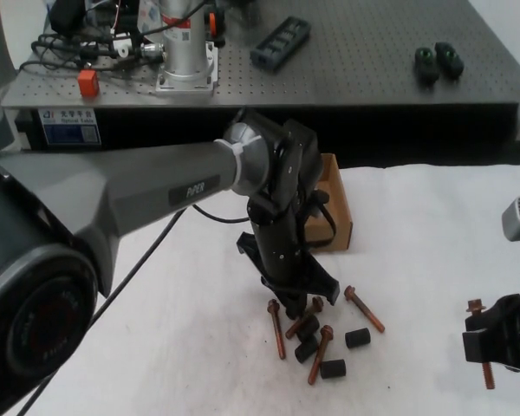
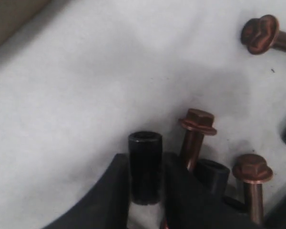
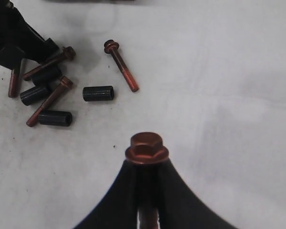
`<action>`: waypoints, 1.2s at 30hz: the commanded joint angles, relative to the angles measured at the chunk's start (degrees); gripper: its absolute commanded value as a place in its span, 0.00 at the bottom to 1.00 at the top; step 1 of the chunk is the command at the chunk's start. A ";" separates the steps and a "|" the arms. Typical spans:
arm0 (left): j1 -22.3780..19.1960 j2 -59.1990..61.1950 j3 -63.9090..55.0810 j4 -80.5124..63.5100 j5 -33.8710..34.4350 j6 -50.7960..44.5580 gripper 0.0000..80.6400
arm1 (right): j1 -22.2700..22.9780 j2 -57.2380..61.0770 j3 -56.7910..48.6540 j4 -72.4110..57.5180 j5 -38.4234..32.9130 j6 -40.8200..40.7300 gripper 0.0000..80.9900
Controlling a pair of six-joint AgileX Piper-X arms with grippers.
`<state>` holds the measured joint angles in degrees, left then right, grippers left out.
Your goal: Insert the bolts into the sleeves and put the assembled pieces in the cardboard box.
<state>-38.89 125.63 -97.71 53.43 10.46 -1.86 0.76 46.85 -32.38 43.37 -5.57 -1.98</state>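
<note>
The right hand (image 3: pixel 148 164) grips a bolt (image 3: pixel 147 148), shaft upright in frame, at the high view's lower right; the left hand (image 2: pixel 145 164) clamps a sleeve (image 2: pixel 145 148) lower centre, well apart

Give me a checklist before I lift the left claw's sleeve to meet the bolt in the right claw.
1. Bolt in right claw: ok, clamped just under its head.
2. Black sleeve in left claw: ok, gripped on both sides, open end showing.
3. Neighbours clear of the left claw: not ok, a loose bolt and a second sleeve crowd it.
4. Black sleeve off the white cloth: cannot tell.
5. Cardboard box opening free: cannot tell, the left arm covers much of it.
</note>
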 commanded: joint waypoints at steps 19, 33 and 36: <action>-0.97 -47.84 51.70 -57.55 28.23 -2.00 0.01 | 6.39 1.93 10.54 -69.95 -27.69 46.69 0.03; -0.97 -53.79 57.04 -65.33 33.84 -10.23 0.01 | 13.78 4.42 10.54 -72.59 -27.35 46.69 0.03; -0.97 -54.26 57.04 -65.47 33.84 -10.21 0.01 | 13.78 4.42 10.54 -71.07 -27.19 45.70 0.03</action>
<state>-39.83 72.43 -40.55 -10.57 43.61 -11.40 14.36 51.13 -21.86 -27.86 -32.69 44.57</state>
